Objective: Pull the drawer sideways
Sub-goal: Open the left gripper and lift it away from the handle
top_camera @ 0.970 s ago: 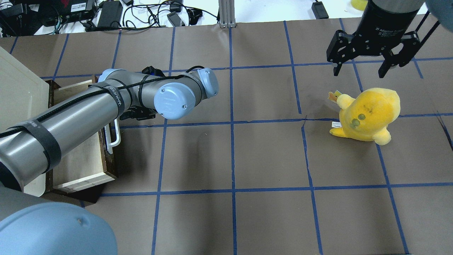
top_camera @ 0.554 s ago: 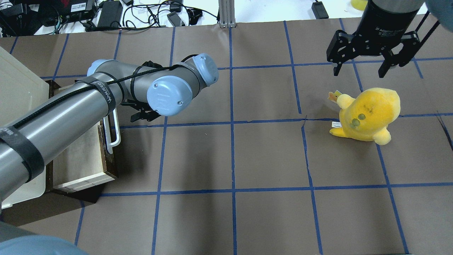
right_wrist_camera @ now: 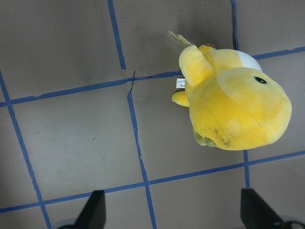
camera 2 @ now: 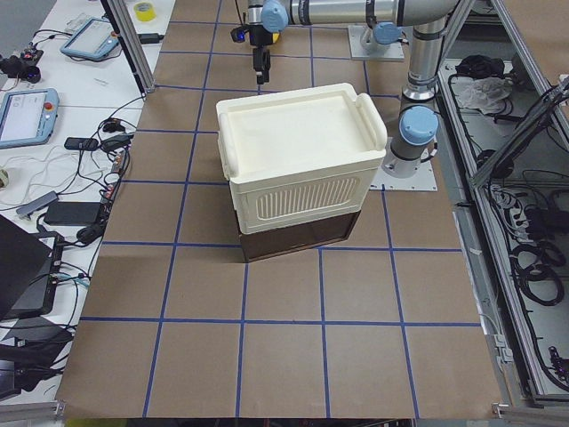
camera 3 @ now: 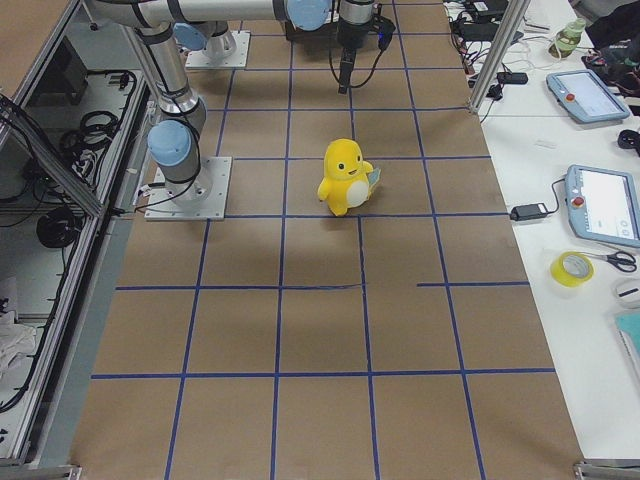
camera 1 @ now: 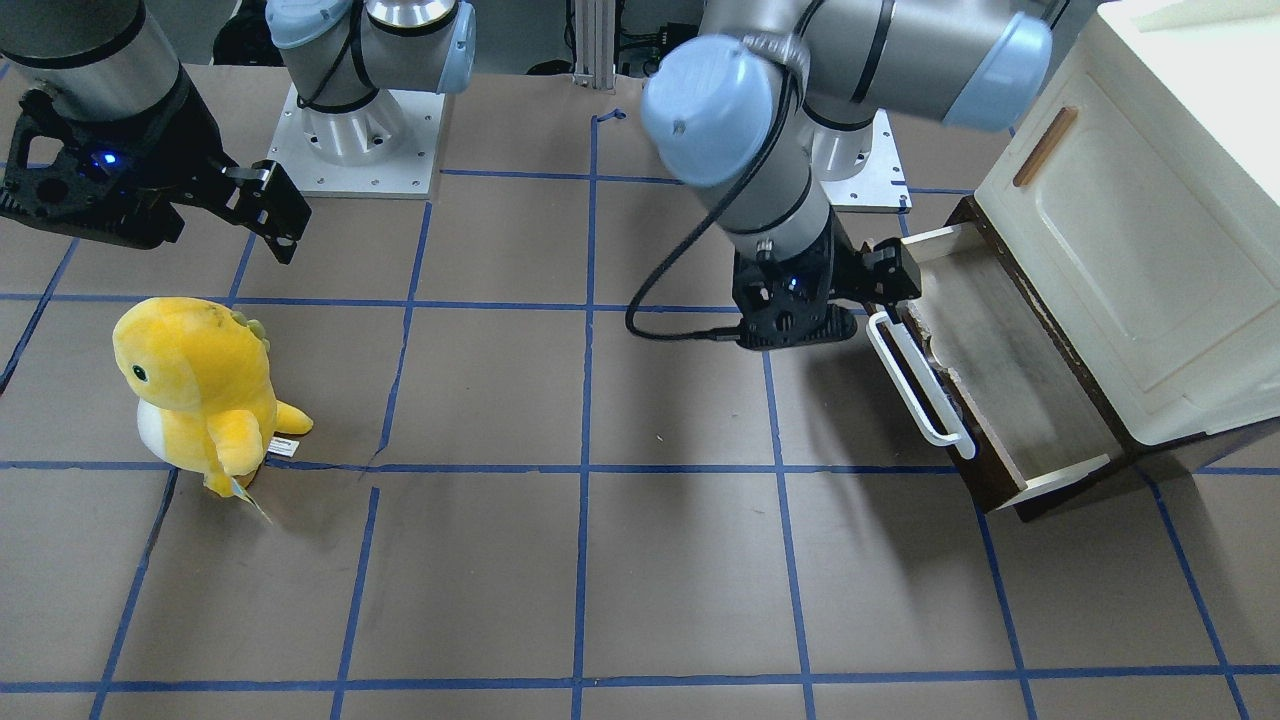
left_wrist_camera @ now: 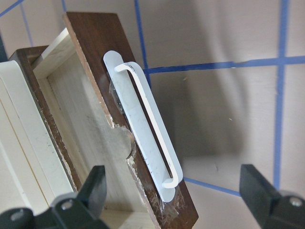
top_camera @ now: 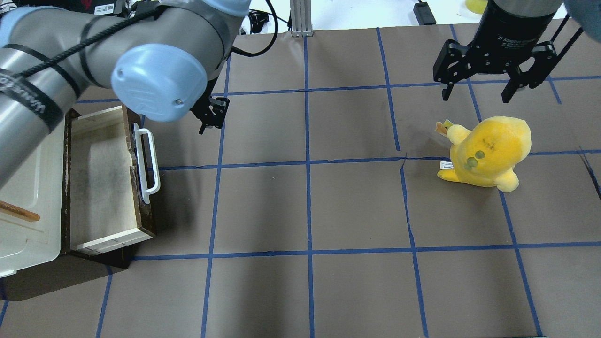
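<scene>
The drawer [top_camera: 101,183] stands pulled out of the cream cabinet [top_camera: 23,202], with a worn dark brown front and a long white bar handle [top_camera: 146,162]. It also shows in the front view [camera 1: 1010,380] and the left wrist view [left_wrist_camera: 90,143]. My left gripper [top_camera: 210,113] is open and empty. It hangs above the table beside the far end of the handle [left_wrist_camera: 152,138], apart from it; in the front view the gripper [camera 1: 865,290] is next to the handle [camera 1: 918,385]. My right gripper [top_camera: 476,94] is open and empty, above a yellow plush [top_camera: 488,150].
The yellow plush toy [camera 1: 200,390] stands at the table's right side and shows under the right wrist camera [right_wrist_camera: 233,109]. The cream cabinet [camera 1: 1150,260] has a door with a small wooden handle [camera 1: 1045,145]. Cables and power bricks [top_camera: 150,16] lie past the far edge.
My left arm has lifted and swung away from the drawer's handle toward the far side. The drawer has stayed where it was. The right arm and the plush have not moved.
</scene>
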